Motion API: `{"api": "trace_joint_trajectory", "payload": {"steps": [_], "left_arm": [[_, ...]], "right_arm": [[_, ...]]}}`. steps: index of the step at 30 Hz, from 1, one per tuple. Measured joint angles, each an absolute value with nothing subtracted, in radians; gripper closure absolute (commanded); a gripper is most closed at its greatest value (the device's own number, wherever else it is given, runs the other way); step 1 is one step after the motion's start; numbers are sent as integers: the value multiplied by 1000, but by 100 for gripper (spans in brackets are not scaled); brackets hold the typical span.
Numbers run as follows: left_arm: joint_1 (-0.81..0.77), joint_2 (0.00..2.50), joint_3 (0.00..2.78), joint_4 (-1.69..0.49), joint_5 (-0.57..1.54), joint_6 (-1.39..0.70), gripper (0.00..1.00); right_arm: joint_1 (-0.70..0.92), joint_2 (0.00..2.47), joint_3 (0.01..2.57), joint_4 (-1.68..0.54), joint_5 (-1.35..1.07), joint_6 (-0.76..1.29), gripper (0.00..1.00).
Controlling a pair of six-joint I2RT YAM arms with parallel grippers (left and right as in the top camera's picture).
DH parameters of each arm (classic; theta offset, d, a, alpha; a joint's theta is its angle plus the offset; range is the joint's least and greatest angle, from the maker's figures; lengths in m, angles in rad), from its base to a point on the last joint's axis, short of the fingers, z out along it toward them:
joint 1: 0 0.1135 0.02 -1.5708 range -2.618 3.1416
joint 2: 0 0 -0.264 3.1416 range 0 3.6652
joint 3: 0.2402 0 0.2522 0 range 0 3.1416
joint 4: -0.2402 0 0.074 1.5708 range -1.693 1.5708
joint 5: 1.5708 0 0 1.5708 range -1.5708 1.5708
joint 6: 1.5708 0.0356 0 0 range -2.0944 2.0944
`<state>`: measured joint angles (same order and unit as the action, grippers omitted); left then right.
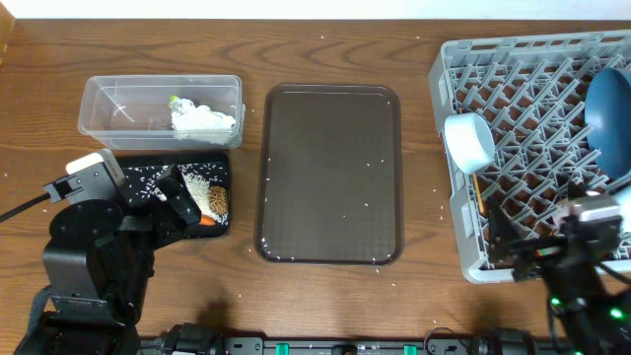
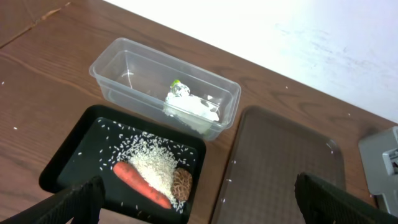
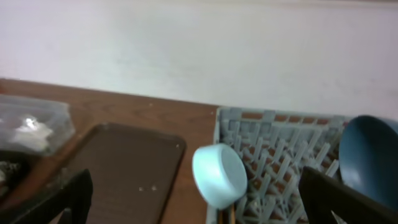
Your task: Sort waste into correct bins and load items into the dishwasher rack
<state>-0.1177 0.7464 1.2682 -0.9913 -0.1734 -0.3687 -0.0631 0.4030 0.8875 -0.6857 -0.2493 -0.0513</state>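
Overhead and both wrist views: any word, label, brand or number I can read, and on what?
None readable.
The tub, black tray, brown tray, rack, cup and plate show no print.
The wrapper in the tub is too small to tell whether it carries any.

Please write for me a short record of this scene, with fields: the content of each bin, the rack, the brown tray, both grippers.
clear tub: white napkin, green-yellow wrapper
black tray: rice, carrot, brown lump
brown serving tray: between bins and rack
rack: light-blue cup, dark-blue plate
left gripper: open, empty
right gripper: open, empty
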Motion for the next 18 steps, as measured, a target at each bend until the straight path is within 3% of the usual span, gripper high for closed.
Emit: {"api": "trace_joint_trajectory", "payload": {"steps": [18], "left_arm": [[-118,746,1268,-992,-180,-369,2]], "right_arm": [[-62,23,148,-262,-241,-96,1]]}}
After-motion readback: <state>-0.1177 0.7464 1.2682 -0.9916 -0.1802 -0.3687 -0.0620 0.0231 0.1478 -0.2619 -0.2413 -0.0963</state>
